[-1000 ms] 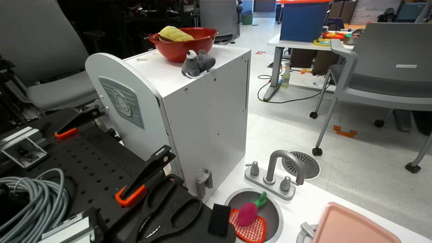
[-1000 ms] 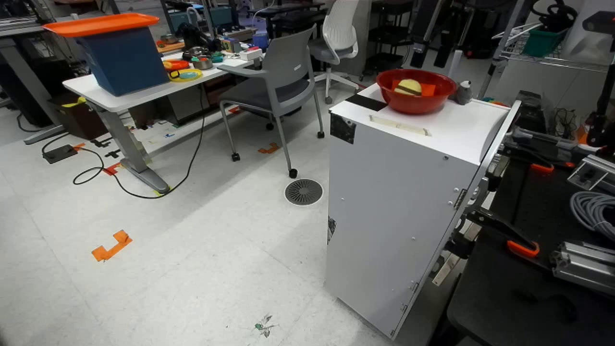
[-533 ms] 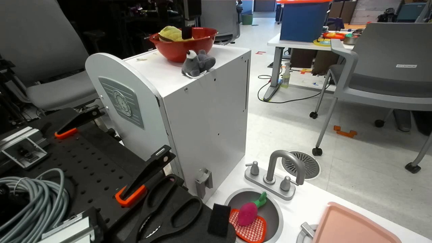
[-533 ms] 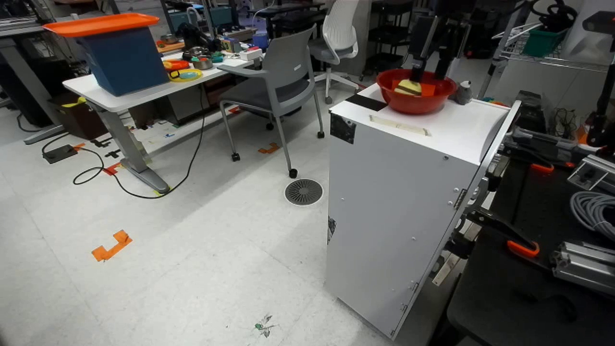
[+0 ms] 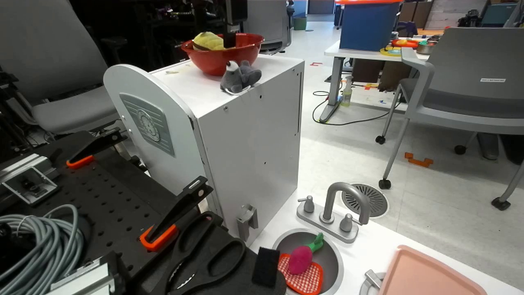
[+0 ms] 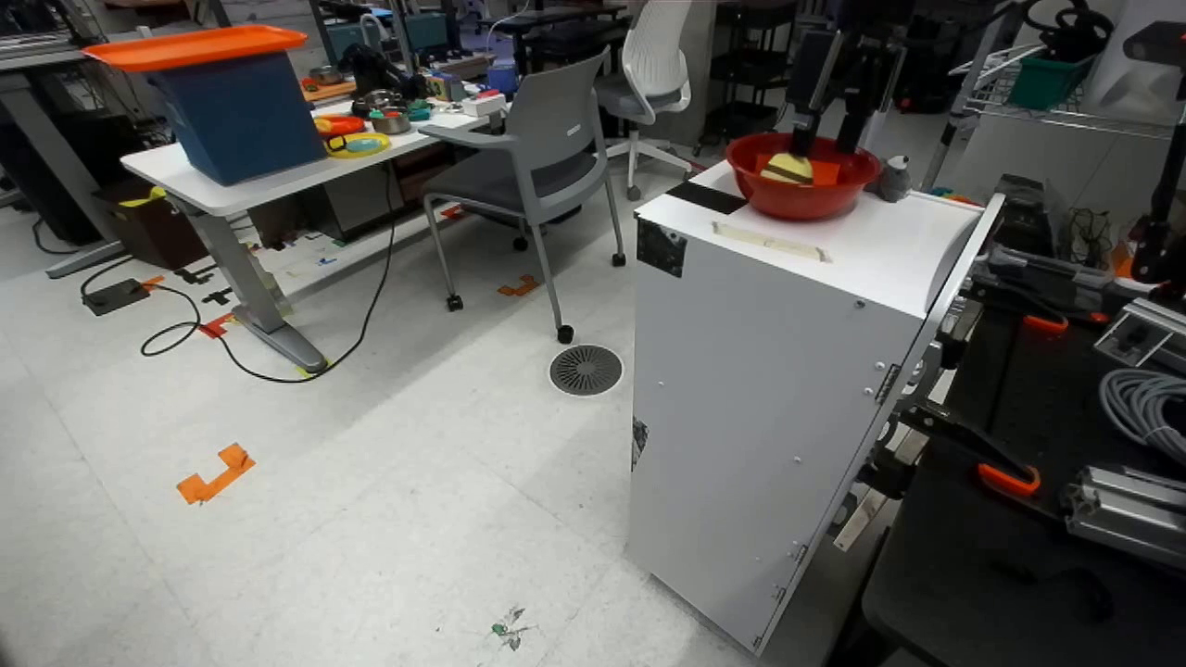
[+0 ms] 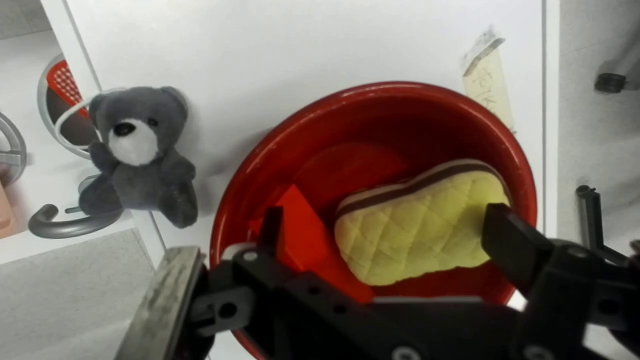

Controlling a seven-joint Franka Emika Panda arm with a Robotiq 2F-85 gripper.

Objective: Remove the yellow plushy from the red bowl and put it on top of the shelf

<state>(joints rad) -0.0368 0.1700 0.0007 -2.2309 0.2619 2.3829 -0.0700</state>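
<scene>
I'm looking down at the yellow plushy [image 7: 415, 225], lying in the red bowl [image 7: 370, 120] with its quilted yellow face toward me and a dark brown stripe along one long side. Chubby oblong guy, one end right by the bowl's wall, though I can't tell if they touch. Bowl's wide, glossy and sitting upright on the flat top of the shelf [image 5: 254, 135], which is a tall boxy white cabinet. In both exterior views some yellow shows over the near rim.
</scene>
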